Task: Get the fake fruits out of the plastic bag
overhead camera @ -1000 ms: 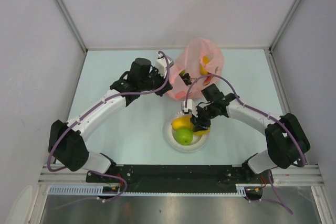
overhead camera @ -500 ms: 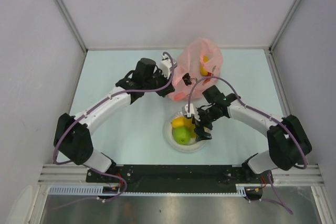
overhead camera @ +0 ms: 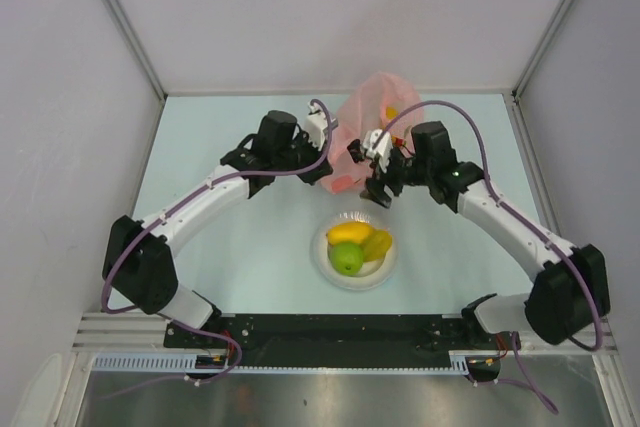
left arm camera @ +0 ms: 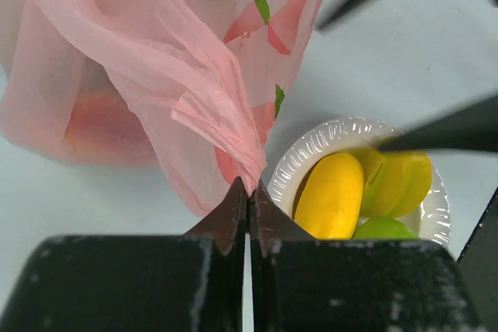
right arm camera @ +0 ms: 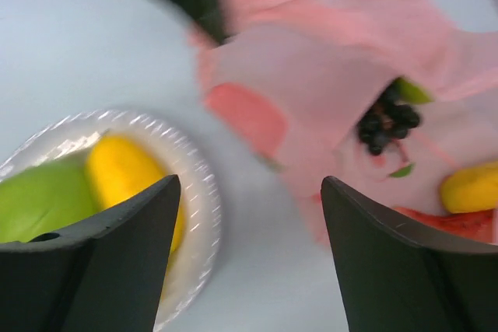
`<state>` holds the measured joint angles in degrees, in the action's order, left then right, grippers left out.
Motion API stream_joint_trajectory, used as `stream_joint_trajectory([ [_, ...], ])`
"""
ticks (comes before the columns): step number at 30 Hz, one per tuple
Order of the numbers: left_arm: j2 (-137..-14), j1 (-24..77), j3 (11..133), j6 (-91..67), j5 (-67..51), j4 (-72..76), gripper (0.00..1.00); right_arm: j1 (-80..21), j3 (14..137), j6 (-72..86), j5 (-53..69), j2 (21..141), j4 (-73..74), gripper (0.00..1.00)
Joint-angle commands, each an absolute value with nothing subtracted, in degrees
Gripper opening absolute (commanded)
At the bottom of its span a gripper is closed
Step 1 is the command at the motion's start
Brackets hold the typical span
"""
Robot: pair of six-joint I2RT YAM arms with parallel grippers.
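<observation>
The pink plastic bag [overhead camera: 372, 112] lies at the back of the table, with a yellow fruit [overhead camera: 391, 112] showing through it. My left gripper [overhead camera: 325, 175] is shut on a fold of the bag's edge [left arm camera: 247, 180]. In the right wrist view the bag [right arm camera: 311, 83] holds a dark grape bunch [right arm camera: 385, 122], a yellow fruit [right arm camera: 471, 188] and a watermelon slice [right arm camera: 455, 223]. My right gripper [overhead camera: 378, 189] hangs open and empty between the bag and the white plate [overhead camera: 325, 267]. On that plate rest a green apple [overhead camera: 347, 261], an orange-yellow oblong fruit [overhead camera: 348, 233] and a lemon-like fruit [overhead camera: 377, 244].
Grey walls close in the table on the left, back and right. A black rail [overhead camera: 340, 327] carrying both arm bases runs along the near edge. The plate sits just in front of the bag, between the two arms.
My right gripper opened over the plate, left a fruit there, and swung back up toward the bag. The left gripper kept its pinch on the bag and barely moved.
</observation>
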<state>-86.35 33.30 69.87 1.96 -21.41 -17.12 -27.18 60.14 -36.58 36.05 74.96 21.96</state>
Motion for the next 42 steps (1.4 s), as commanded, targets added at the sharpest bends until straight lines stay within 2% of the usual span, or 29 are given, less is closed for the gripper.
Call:
stream_joint_trajectory([
  [1,-83.23,32.7,72.77,3.95,-20.74,-16.26,0.0,-26.28,64.85,-19.7,22.78,87.4,-3.06,0.74],
  [8,-83.94,31.82,75.41,3.78,-20.48,-17.23,0.0,-20.76,76.81,-7.92,8.04,106.32,-5.54,0.63],
  [11,-83.24,31.46,76.2,4.3,-20.83,-17.93,0.0,-19.51,75.42,-9.57,3.01,106.44,-4.31,0.61],
  [16,-80.6,31.2,75.41,9.39,-23.72,-19.77,0.0,-17.67,66.2,-10.9,0.53,97.13,-0.26,0.62],
  [19,-80.42,31.2,74.88,13.26,-25.05,-21.0,0.0,-17.67,61.0,-12.39,0.27,95.18,-1.57,0.63],
  [23,-81.39,31.2,76.99,15.73,-26.63,-22.41,0.0,-17.75,63.88,-12.83,-0.09,99.39,-8.6,0.68],
  [28,-82.44,31.29,78.75,19.42,-28.21,-24.52,0.0,-17.49,73.64,-10.99,-4.65,108.35,-11.42,0.69],
  [35,-81.74,31.38,78.93,23.11,-26.89,-28.12,0.0,-16.53,86.12,-8.0,-9.14,119.7,-9.23,0.85],
  [42,-82.79,31.46,80.07,25.31,-24.88,-31.2,0.0,-15.56,100.88,-7.12,-10.63,131.12,-1.95,0.89],
])
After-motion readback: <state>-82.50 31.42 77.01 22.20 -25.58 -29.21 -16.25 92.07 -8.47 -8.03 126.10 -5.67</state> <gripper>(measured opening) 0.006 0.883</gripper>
